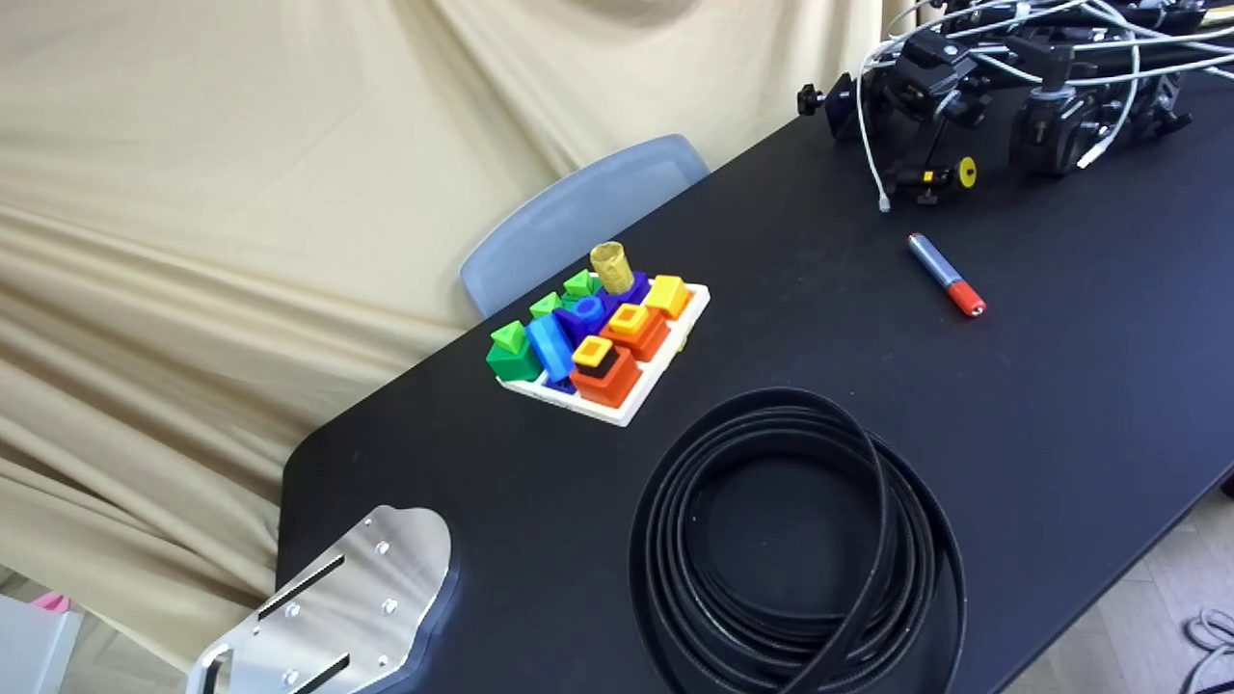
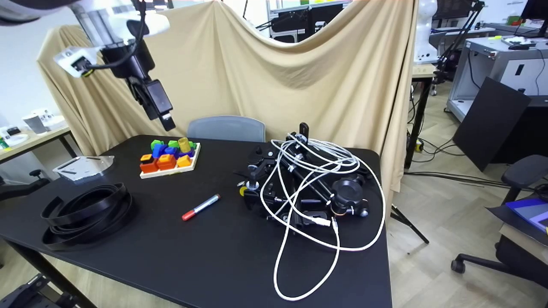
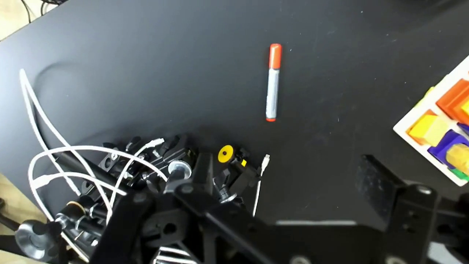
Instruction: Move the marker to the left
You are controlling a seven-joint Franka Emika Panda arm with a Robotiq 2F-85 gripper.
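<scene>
Clearly the grab hasn't begun: the end effector (image 3: 287, 176) hangs well above the bench (image 2: 231, 256), fingers (image 3: 377, 185) spread wide with nothing between them. The red-capped marker (image 3: 273, 82) lies flat down there, between the coil of black strap (image 1: 673, 549) and a heap of camera-mount hardware (image 1: 1046, 135); the end opposite its cap points towards that hardware, where a white cable (image 3: 258, 187) stops near it without touching. That cable is what I'd watch. Should the descent stray that way, a finger could hook it or knock a mount, dragging the rest along. The marker looks round, too, so if the end effector comes down off-centre and one finger touches first, it would likely roll; pinched near one tip, it may swivel. Seen from the wrist, its line runs between the two fingers, so I'd guess little turning is needed. Whose left is meant I can't tell, and that matters: carried too low, it could run into the strap one way, or into those mounts the other.
</scene>
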